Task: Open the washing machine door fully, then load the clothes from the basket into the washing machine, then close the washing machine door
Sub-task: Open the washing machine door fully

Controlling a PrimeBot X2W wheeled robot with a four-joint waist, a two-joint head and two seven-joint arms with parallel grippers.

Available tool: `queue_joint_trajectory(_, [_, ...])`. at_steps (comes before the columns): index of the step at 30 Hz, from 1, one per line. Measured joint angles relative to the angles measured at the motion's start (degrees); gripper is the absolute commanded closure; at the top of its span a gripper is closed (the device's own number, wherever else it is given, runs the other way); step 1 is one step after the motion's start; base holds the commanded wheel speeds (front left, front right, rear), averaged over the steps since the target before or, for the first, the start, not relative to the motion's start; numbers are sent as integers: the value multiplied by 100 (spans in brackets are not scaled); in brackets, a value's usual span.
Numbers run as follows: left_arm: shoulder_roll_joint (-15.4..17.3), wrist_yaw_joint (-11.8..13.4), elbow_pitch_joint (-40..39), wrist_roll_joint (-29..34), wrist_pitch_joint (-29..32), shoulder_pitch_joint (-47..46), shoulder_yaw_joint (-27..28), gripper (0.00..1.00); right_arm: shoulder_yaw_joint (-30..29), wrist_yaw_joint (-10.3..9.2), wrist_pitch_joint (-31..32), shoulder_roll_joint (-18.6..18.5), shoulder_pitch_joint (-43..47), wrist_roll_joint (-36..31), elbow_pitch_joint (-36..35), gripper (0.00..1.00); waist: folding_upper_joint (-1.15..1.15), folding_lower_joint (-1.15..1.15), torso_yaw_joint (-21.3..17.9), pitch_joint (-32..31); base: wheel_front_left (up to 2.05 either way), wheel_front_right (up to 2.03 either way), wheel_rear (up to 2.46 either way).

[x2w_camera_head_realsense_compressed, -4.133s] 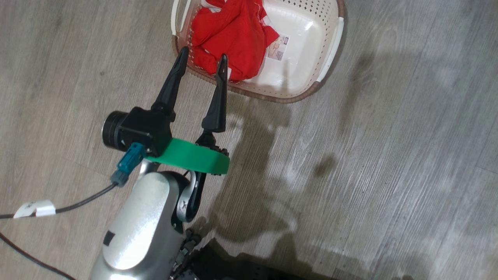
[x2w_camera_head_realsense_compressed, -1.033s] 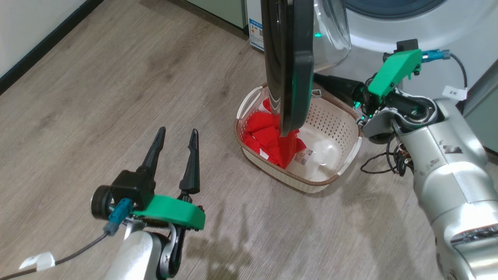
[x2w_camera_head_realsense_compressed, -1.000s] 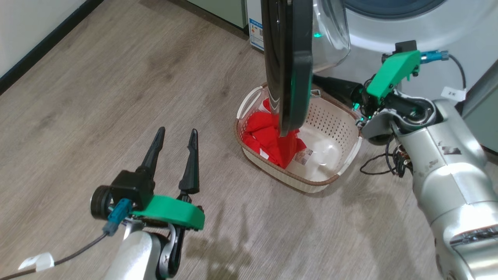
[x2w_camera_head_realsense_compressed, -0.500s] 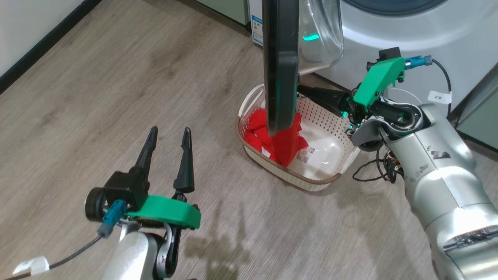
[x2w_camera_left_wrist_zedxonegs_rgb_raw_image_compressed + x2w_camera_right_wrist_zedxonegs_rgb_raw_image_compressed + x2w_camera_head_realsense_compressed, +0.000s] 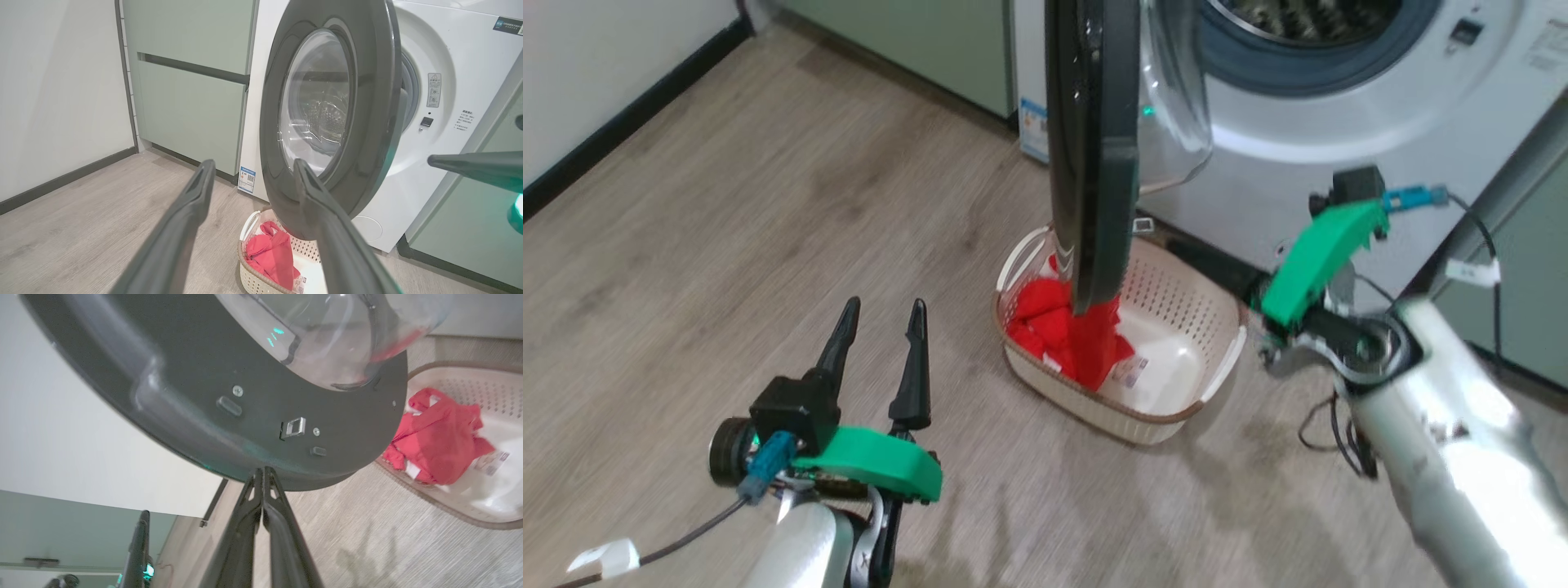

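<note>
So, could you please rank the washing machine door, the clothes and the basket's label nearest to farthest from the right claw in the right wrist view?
1. washing machine door: black rim at the right claw's tips.
2. clothes: to that view's right, in the basket.
3. label: farther right, on the basket's bottom.

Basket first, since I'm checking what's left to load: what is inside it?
Red clothes heaped at one end of the basket; elsewhere bare white bottom with a label. The door covers part of the heap in the head view.
</note>
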Motion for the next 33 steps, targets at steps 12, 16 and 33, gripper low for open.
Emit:
queue_joint_trajectory(12, [16, -271, 248, 71, 0, 7, 402, 0, 1727, 2, -2827, -1362, 847, -2598, -1607, 100, 0, 0, -712, -391, 0, 0, 0])
queue_joint_trajectory(16, [14, -319, 267, 73, 0, 5, 549, 0, 1550, 3, -3978, -1390, 859, -3040, -1491, 100, 0, 0, -990, -417, 0, 0, 0])
queue_joint_trajectory(33, [10, -570, 413, 81, 0, 150, 773, 0, -1267, 3, -4412, 477, 3371, -5034, -2572, 100, 0, 0, -1643, -386, 0, 0, 0])
